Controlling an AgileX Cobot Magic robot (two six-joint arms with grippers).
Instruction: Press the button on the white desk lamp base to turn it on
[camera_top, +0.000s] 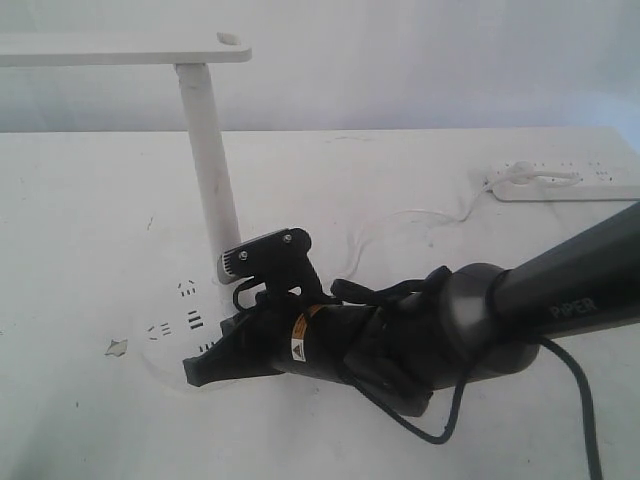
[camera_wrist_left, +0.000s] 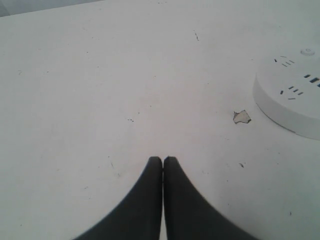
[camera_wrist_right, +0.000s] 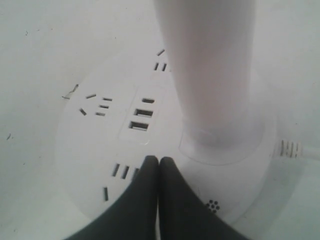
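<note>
The white desk lamp has its pole (camera_top: 210, 170) rising to a flat bar head (camera_top: 120, 48). The white desk lamp base (camera_wrist_right: 100, 150) is a round disc with socket slots and twin USB ports (camera_wrist_right: 141, 120). My right gripper (camera_wrist_right: 159, 160) is shut with nothing held. Its tips are down at the base's top, in front of the pole (camera_wrist_right: 210, 65), between a slot group and a cluster of small holes. The button does not show in that view. In the left wrist view the button (camera_wrist_left: 307, 51) sits on the far part of the base (camera_wrist_left: 292, 107). My left gripper (camera_wrist_left: 162, 160) is shut over bare table, well away.
A long white power strip (camera_top: 570, 180) lies at the back right, with a thin white cord (camera_top: 420, 215) running toward the lamp. A small chip in the table surface (camera_wrist_left: 242, 116) sits just beside the base. The right arm (camera_top: 560, 300) stretches in from the right.
</note>
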